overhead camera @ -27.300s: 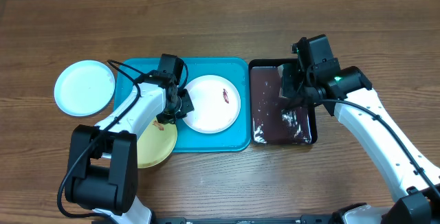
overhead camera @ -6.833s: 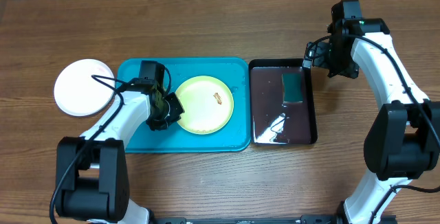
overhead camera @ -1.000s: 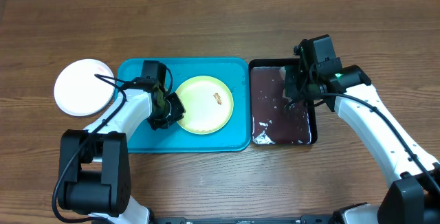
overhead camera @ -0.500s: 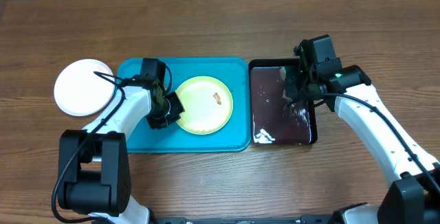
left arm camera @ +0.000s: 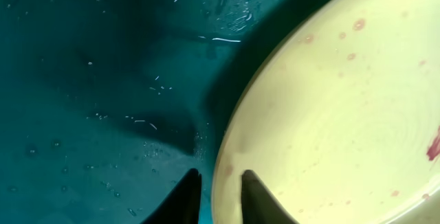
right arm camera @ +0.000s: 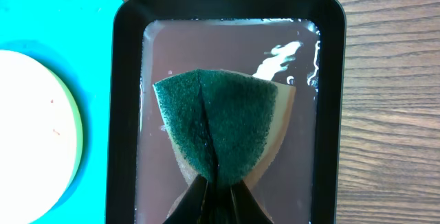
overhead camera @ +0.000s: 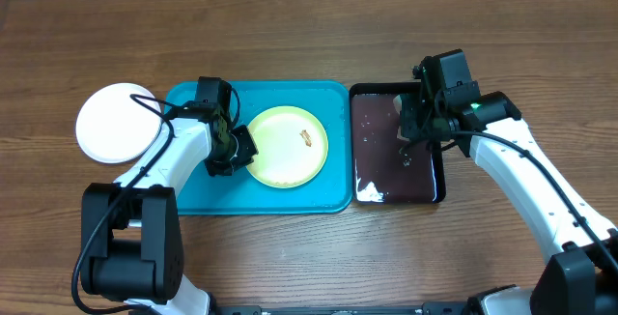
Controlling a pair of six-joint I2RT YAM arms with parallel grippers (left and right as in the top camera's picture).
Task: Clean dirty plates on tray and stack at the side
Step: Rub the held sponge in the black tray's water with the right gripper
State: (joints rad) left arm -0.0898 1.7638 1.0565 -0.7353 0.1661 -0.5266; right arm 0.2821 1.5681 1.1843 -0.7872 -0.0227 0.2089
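1. Pale yellow plate (overhead camera: pixel 285 147) lies inside the turquoise tray (overhead camera: pixel 333 98), slightly right of its middle, and carries a small red-brown smear (overhead camera: pixel 304 138).
2. Left gripper (left arm camera: pixel 218 198) straddles the plate's left rim, its fingers partly open.
3. Right gripper (right arm camera: pixel 214 200) clamps a folded green sponge (right arm camera: pixel 216 121) over the black tray (right arm camera: pixel 330 114) of brownish water, just right of the turquoise tray.
4. White plate (overhead camera: pixel 116 122) rests on the desk (overhead camera: pixel 290 25), left of the turquoise tray.
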